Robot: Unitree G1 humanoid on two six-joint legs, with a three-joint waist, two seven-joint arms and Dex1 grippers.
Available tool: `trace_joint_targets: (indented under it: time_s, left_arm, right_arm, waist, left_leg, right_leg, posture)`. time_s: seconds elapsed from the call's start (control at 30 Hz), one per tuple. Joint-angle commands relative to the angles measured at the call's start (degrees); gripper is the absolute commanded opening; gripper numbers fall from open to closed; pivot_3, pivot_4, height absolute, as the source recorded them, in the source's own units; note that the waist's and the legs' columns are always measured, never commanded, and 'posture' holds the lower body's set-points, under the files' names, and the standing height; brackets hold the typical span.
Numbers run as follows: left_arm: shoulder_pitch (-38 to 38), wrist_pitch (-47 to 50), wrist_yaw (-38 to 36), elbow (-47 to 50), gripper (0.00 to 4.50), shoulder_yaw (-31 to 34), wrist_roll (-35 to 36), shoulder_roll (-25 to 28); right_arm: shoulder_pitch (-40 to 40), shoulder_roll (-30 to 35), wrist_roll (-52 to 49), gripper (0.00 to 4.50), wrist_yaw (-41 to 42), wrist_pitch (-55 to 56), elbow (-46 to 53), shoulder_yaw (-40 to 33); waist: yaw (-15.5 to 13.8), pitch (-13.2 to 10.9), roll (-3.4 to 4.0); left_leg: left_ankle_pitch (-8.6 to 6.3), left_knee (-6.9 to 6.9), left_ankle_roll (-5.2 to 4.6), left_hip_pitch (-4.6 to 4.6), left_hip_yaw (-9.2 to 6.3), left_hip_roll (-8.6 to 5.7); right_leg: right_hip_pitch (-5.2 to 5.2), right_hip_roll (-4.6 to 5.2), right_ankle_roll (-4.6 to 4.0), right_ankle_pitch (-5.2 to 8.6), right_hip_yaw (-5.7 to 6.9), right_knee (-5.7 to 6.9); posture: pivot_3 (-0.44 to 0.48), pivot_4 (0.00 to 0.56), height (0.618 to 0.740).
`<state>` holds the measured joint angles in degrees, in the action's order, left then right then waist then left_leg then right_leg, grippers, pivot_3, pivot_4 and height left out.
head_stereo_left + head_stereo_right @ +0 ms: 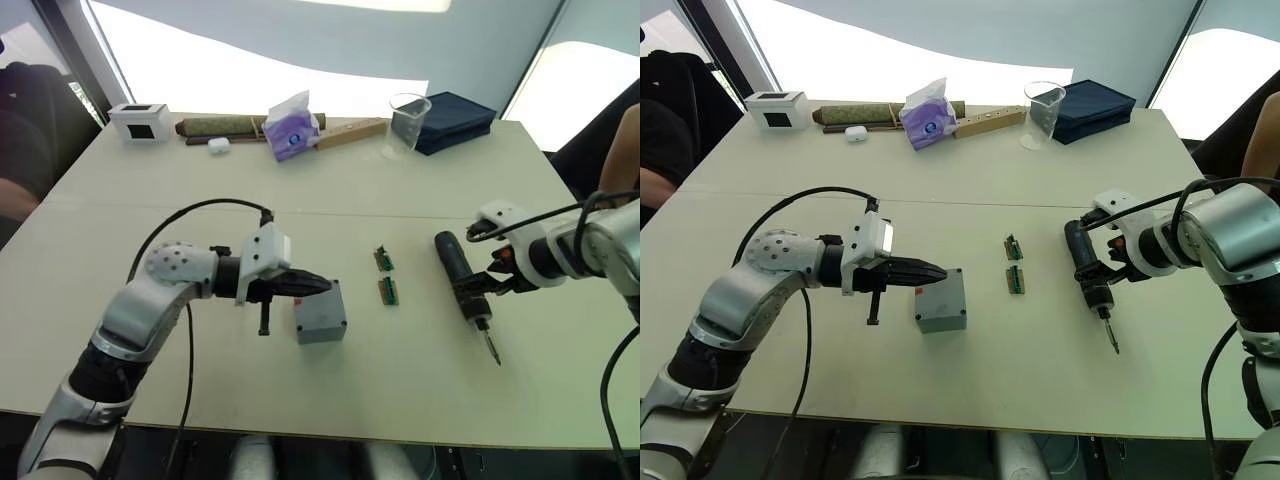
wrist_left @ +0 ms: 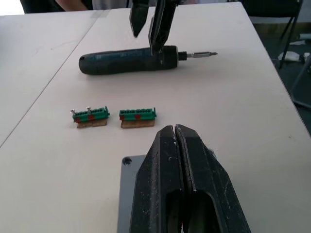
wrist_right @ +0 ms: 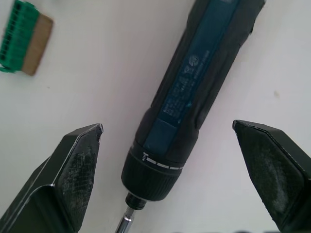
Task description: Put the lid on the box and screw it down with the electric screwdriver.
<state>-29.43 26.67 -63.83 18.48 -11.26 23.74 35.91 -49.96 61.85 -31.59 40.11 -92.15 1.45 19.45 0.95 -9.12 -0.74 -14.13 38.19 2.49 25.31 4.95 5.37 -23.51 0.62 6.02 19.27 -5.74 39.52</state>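
The grey box [image 1: 322, 325] stands on the table in front of me, and the lid [image 2: 136, 170] lies on top of it, three corner screw holes showing. My left gripper [image 1: 325, 287] is shut, its fingers lying over the lid's face. Whether they press on it I cannot tell. To the right the black electric screwdriver [image 1: 458, 268] lies flat on the table, bit pointing toward me. My right gripper [image 3: 167, 126] is open and straddles the electric screwdriver near its tapered end, one finger on each side and neither touching it.
Two small green circuit boards [image 1: 384, 259] [image 1: 389, 291] lie between the box and the screwdriver. Along the far edge stand a white box [image 1: 139, 120], a tissue pack [image 1: 291, 125], a clear cup [image 1: 407, 125] and a dark blue pouch [image 1: 455, 120]. People sit at both sides.
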Motion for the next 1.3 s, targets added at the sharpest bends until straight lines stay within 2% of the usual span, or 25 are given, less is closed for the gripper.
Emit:
trace_joint_targets:
  time_s: [0.03, 0.37, 0.4, 0.43, 0.53, 0.63, 0.73, 0.9, 0.97, 1.07, 1.1, 1.23, 1.3]
  left_arm:
    - [-0.48, -1.35, 0.83, 0.97, 0.0, -0.51, -0.78, -0.6]
    - [1.18, -1.19, 2.81, 2.64, 0.0, -0.62, -1.14, -1.04]
    - [1.17, -1.2, 3.02, 2.6, 0.0, -0.65, -1.27, -1.07]
    - [1.17, -1.33, 3.1, 2.51, 0.0, -0.66, -1.45, -0.98]
    - [1.11, -1.42, 3.16, 2.34, 0.0, -0.52, -1.51, -0.83]
    - [1.37, -1.86, 2.82, 2.1, 0.0, -0.06, -1.78, -0.2]
    - [1.57, -1.57, 3.06, 2.59, 0.0, 0.39, -1.8, 0.43]
    - [2.35, -1.3, 3.34, 2.5, 0.0, 1.78, -1.72, 2.46]
    - [2.6, -0.95, 3.14, 2.39, 0.0, 2.3, -1.32, 3.33]
    - [3.2, -0.2, 2.37, 2.6, 0.0, 2.24, -1.16, 4.73]
    - [3.33, -0.31, 1.88, 2.26, 0.0, 2.59, -1.01, 5.29]
    - [2.29, -0.03, 0.88, 0.82, 0.0, 2.26, -1.17, 5.99]
    - [2.03, -0.12, 0.24, -0.3, 0.0, 2.14, -1.21, 6.17]
  right_arm:
    - [-3.84, -0.69, 0.86, 4.46, 0.8, -0.35, -5.13, 4.11]
    - [-7.4, -6.39, 3.88, 4.46, 2.02, 0.47, -12.08, 12.03]
    - [-7.37, -6.73, 4.06, 4.0, 2.2, 0.63, -11.63, 12.62]
    - [-7.34, -7.25, 4.19, 3.91, 2.15, 0.57, -11.15, 12.87]
    - [-7.66, -8.65, 4.77, 2.85, 1.85, 0.11, -11.24, 12.19]
    - [-8.49, -10.0, 5.59, 1.99, 1.31, 0.02, -11.77, 11.26]
    - [-9.38, -10.0, 6.64, 1.92, 1.14, 0.89, -12.53, 9.77]
    - [-9.75, -9.98, 6.74, 1.92, 0.46, 2.83, -8.62, 4.28]
    - [-7.9, -10.1, 6.93, 1.92, -0.11, 8.69, -2.62, 0.73]
    - [-2.04, -17.65, 2.94, 1.92, -3.02, 18.0, 7.56, -14.23]
    - [-0.85, -20.12, 2.5, 1.92, -4.26, 19.61, 9.78, -17.09]
    - [6.65, -33.13, 1.46, 1.92, -10.15, 35.58, 20.49, -25.83]
    - [8.39, -39.04, 1.4, 1.92, -14.33, 39.29, 22.36, -27.78]
  waist:
    - [0.01, 0.0, 0.0]
    - [-0.06, 0.0, 0.01]
    - [-0.1, 0.0, 0.0]
    - [-0.1, 0.0, 0.0]
    - [-0.02, 0.0, 0.0]
    - [0.25, 0.01, 0.0]
    - [0.44, 0.01, 0.0]
    - [0.2, -0.02, 0.04]
    - [0.06, -0.03, 0.05]
    - [0.21, -0.04, 0.04]
    - [0.25, -0.03, 0.05]
    - [-0.27, -0.03, 0.04]
    - [-0.33, -0.03, 0.02]
  left_leg:
    - [0.0, 0.0, 0.0, 0.0, 0.0, 0.0]
    - [0.0, 0.01, 0.0, 0.02, 0.02, 0.0]
    - [0.0, 0.01, -0.01, 0.02, 0.01, 0.0]
    - [0.0, 0.01, 0.0, 0.02, 0.0, 0.01]
    - [0.0, 0.01, 0.0, 0.02, 0.01, 0.0]
    - [0.0, 0.01, 0.0, 0.01, 0.01, 0.02]
    - [0.0, 0.01, 0.0, -0.01, 0.02, 0.03]
    - [0.0, 0.0, 0.0, 0.02, 0.05, 0.03]
    - [0.0, -0.04, 0.0, 0.07, 0.05, 0.03]
    - [0.0, -0.08, 0.0, 0.12, 0.03, 0.03]
    - [0.0, -0.1, 0.0, 0.12, 0.04, 0.04]
    - [0.04, -0.07, 0.07, 0.13, -0.01, 0.04]
    - [0.05, -0.05, 0.09, 0.12, -0.04, 0.02]
  right_leg:
    - [0.0, 0.0, 0.0, 0.0, 0.0, -0.01]
    - [-0.04, 0.0, 0.0, 0.0, -0.01, 0.02]
    - [-0.04, 0.0, 0.0, 0.0, -0.01, 0.02]
    - [-0.04, 0.0, 0.01, 0.0, 0.0, 0.02]
    - [-0.03, 0.0, 0.01, 0.0, 0.0, 0.02]
    - [-0.03, -0.03, 0.0, 0.0, 0.0, 0.03]
    - [-0.03, -0.04, 0.0, -0.01, 0.0, 0.04]
    - [-0.09, -0.03, 0.0, -0.01, -0.02, 0.06]
    - [-0.17, -0.03, 0.0, -0.01, -0.02, 0.06]
    - [-0.21, -0.06, 0.0, 0.0, -0.03, 0.06]
    - [-0.22, -0.06, 0.0, 0.0, -0.03, 0.05]
    - [-0.2, -0.05, 0.01, 0.0, 0.04, 0.12]
    - [-0.1, -0.02, 0.02, 0.0, 0.09, 0.07]
  posture:
    - [0.0, 0.15, 0.721]
    - [0.0, 0.15, 0.721]
    - [0.0, 0.15, 0.721]
    - [0.0, 0.15, 0.721]
    - [0.0, 0.15, 0.721]
    - [0.0, 0.15, 0.721]
    - [0.0, 0.15, 0.721]
    - [0.0, 0.15, 0.721]
    - [0.0, 0.15, 0.721]
    - [0.0, 0.15, 0.721]
    - [0.0, 0.15, 0.721]
    - [0.0, 0.15, 0.721]
    - [0.0, 0.15, 0.721]
